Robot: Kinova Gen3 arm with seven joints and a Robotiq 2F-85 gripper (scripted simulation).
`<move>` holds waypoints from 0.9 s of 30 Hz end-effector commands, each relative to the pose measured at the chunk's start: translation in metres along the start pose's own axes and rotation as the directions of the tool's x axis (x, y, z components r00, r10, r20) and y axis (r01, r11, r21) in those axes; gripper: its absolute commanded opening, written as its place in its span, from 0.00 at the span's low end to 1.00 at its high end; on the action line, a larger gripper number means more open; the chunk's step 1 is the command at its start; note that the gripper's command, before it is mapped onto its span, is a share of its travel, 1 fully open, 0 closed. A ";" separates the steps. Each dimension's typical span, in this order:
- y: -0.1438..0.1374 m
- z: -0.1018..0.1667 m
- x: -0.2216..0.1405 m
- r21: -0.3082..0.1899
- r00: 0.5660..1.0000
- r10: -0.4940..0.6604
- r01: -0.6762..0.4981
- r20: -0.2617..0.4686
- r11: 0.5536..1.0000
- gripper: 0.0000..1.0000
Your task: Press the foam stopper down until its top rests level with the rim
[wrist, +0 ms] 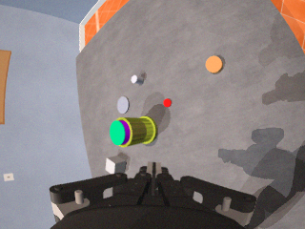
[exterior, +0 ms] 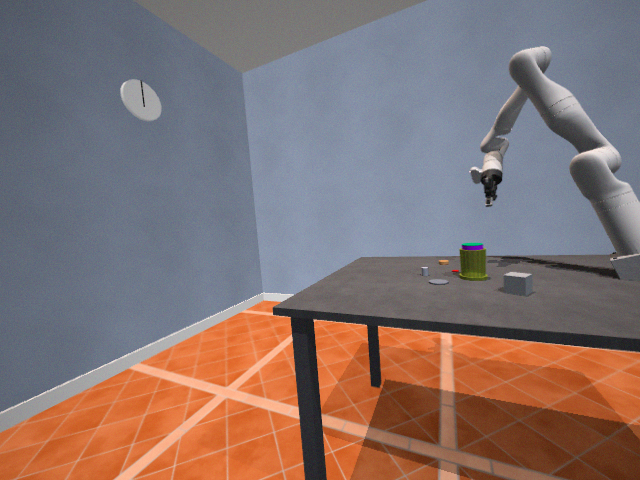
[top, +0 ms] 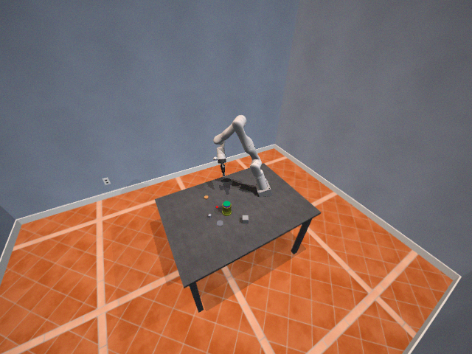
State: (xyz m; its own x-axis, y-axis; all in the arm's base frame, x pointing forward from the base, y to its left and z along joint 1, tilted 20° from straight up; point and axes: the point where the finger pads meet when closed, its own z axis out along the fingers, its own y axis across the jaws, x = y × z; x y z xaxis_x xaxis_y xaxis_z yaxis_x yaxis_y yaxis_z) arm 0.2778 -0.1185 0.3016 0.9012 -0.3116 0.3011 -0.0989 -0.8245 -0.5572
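An olive-green ribbed jar [exterior: 473,264] stands upright near the middle of the dark table. A purple foam stopper [exterior: 472,248] sticks up above its rim, and a green disc [exterior: 472,244] lies on top of the stopper. The jar also shows in the top view [top: 226,208] and in the wrist view [wrist: 135,132]. My gripper [exterior: 489,202] is shut and empty. It hangs in the air well above the jar and a little toward the arm's base side; it also shows in the top view [top: 223,172] and in the wrist view [wrist: 152,168].
On the table near the jar lie a grey cube [exterior: 517,283], a flat grey disc [exterior: 438,281], a small grey cylinder [exterior: 424,270], an orange disc [exterior: 443,261] and a small red piece [exterior: 454,270]. The arm's base [top: 262,188] stands at the table's far edge.
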 end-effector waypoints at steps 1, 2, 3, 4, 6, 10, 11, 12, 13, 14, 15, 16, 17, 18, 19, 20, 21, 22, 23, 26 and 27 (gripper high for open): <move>-0.005 0.004 0.003 -0.030 1.000 -0.011 0.012 0.011 0.999 0.00; -0.005 0.004 0.003 -0.030 1.000 -0.011 0.012 0.011 0.999 0.00; -0.005 0.004 0.003 -0.030 1.000 -0.011 0.012 0.011 0.999 0.00; -0.005 0.004 0.003 -0.030 1.000 -0.011 0.012 0.011 0.999 0.00; -0.005 0.004 0.003 -0.030 1.000 -0.011 0.012 0.011 0.999 0.00; -0.010 0.010 0.005 -0.058 1.000 -0.019 0.020 0.023 0.998 0.00; -0.010 0.010 0.005 -0.058 1.000 -0.019 0.020 0.023 0.998 0.00; -0.010 0.010 0.005 -0.058 1.000 -0.019 0.020 0.023 0.998 0.00; -0.010 0.010 0.005 -0.058 1.000 -0.019 0.020 0.023 0.998 0.00; -0.010 0.010 0.005 -0.058 1.000 -0.019 0.020 0.023 0.998 0.00; -0.010 0.010 0.005 -0.058 1.000 -0.019 0.020 0.023 0.998 0.00; -0.010 0.010 0.005 -0.058 1.000 -0.019 0.020 0.023 0.998 0.00; -0.014 0.015 0.007 -0.087 0.999 -0.026 0.029 0.033 0.996 0.00; -0.014 0.015 0.007 -0.087 0.999 -0.026 0.029 0.033 0.996 0.00; -0.014 0.015 0.007 -0.087 0.999 -0.026 0.029 0.033 0.996 0.00; -0.014 0.015 0.007 -0.087 0.999 -0.026 0.029 0.033 0.996 0.00; -0.014 0.015 0.007 -0.087 0.999 -0.026 0.029 0.033 0.996 0.00; -0.014 0.015 0.007 -0.087 0.999 -0.026 0.029 0.033 0.996 0.00; -0.014 0.015 0.007 -0.087 0.999 -0.026 0.029 0.033 0.996 0.00; -0.019 0.020 0.009 -0.115 0.998 -0.034 0.039 0.043 0.993 0.00; -0.019 0.020 0.009 -0.115 0.998 -0.034 0.039 0.043 0.993 0.00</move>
State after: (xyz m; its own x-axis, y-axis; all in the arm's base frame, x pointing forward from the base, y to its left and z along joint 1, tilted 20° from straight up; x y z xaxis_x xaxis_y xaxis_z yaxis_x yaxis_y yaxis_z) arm 0.2948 -0.1008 0.2971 0.9193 -0.2767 0.2800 -0.1246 -0.8793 -0.4598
